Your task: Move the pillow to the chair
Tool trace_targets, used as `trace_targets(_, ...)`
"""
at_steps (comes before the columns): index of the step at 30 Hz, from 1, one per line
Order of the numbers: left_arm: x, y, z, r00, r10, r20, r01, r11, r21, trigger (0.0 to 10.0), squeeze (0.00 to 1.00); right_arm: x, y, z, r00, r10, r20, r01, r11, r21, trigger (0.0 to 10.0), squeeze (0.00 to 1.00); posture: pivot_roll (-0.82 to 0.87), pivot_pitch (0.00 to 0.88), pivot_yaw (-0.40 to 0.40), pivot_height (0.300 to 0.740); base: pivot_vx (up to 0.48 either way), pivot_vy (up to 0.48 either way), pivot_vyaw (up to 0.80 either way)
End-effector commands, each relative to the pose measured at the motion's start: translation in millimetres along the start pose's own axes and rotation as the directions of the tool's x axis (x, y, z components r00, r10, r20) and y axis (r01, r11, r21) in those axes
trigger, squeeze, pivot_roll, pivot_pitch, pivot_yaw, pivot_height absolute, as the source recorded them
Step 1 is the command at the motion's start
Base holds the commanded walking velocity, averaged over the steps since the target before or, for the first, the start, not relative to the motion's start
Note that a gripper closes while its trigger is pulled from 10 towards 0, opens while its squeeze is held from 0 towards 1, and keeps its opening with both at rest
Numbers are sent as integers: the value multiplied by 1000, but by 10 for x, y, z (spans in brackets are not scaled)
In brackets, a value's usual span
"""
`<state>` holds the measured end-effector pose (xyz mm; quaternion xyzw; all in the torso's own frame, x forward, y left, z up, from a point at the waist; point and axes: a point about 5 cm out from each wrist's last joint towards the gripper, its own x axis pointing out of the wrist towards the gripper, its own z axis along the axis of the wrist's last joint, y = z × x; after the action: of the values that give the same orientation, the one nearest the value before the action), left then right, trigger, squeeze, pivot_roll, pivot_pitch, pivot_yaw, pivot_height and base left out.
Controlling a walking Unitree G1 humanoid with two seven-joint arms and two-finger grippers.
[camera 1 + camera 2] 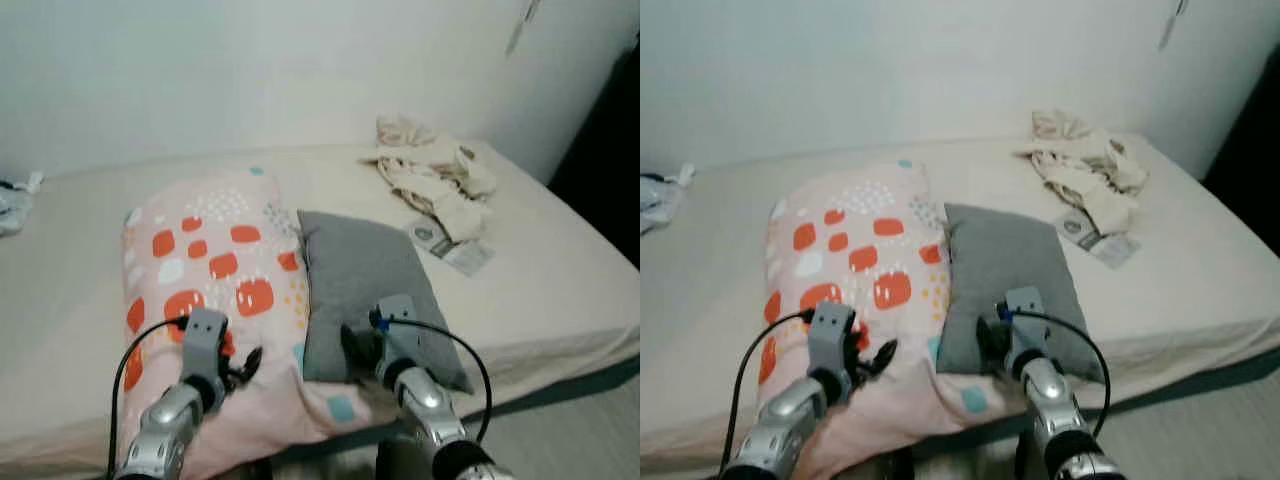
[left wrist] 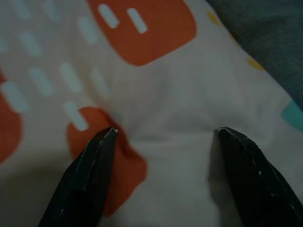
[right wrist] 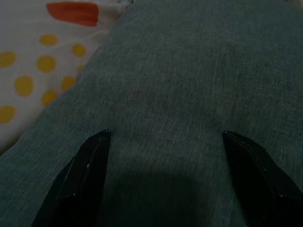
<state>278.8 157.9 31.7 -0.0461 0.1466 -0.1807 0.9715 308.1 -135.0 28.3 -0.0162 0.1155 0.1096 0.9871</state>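
Step in hand, as I judge it: the reach before a grasp. Nothing is lifted yet, and no chair is in sight from here.

Landmark: the gray pillow [image 1: 370, 290], lying flat on the bed [image 1: 560, 270] near its front edge.
- Just beside the gray pillow, on the robot's left and touching or slightly under its edge, lies a larger pink pillow [image 1: 215, 290] with orange blotches, white dashes and yellow dots.
- Behind the gray pillow and to the right, near the wall, a heap of cream cloth [image 1: 432, 170]; between heap and pillow, a small flat packet [image 1: 450, 245].

Which pillow the task means cannot be told; each gripper is over a different one.

Arms:
- Right gripper [image 3: 165, 142] reaches forward over the front end of the gray pillow, fingers spread wide, tips at or just above the fabric; nothing held. Contact cannot be confirmed.
- Left gripper [image 2: 163, 137] reaches forward left of the gray pillow, over the near part of the pink pillow. Fingers spread wide, tips seeming to press the cover, which creases between them; nothing pinched.
- Both forearms extend from below the camera, roughly parallel, wrists level, black cables looping off each.

Next move, my judgement: press the tips into the soft fabric and close to gather a firm fold. A shallow pinch could slip. Then lift clear of the neighbouring pillow and turn to find the chair.
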Motion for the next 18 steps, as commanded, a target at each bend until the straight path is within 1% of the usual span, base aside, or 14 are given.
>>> trace_targets(1,-42,-23,-82,998,-43,-39,42,999,-32,10000,0,-14,-29,-33,1000,-18,-16,19,1000,22,10000,0,13,91,16,592,0,0,0)
trace_targets(2,-43,-30,-73,998,-55,-35,53,998,-38,10000,0,-14,-30,-33,1000,-18,-16,18,1000,22,10000,0,13,91,16,587,0,0,0)
trace_targets(6,-61,-79,10,992,-123,8,123,985,-123,10000,0,-18,-44,-15,1000,-11,-2,11,1000,25,10000,0,14,89,17,587,0,0,0)
trace_targets(7,-72,-113,30,985,-169,13,169,972,-163,10000,0,-18,-53,-6,1000,-10,2,10,1000,19,10000,0,15,88,17,587,0,0,0)
trace_targets(9,-97,-180,57,968,-249,20,247,945,-215,10000,0,-20,-73,6,1000,-13,8,13,1000,11,10000,0,15,87,17,587,0,0,0)
trace_targets(11,-122,-261,65,948,-316,14,311,923,-228,10000,0,-23,-104,14,1000,-24,11,24,1000,7,10000,0,15,85,18,587,0,0,0)
trace_targets(16,-150,-399,63,910,-415,3,398,871,-290,10000,0,-30,-185,36,998,-58,19,58,998,2,10000,0,12,86,21,587,0,0,0)
trace_targets(17,-166,-438,81,894,-448,7,426,844,-327,10000,0,-33,-215,51,997,-67,25,67,998,1,10000,0,11,88,22,587,0,0,0)
trace_targets(18,-170,-454,92,888,-460,11,435,831,-346,10000,0,-35,-230,57,997,-72,28,72,997,0,10000,0,11,88,22,587,0,0,0)
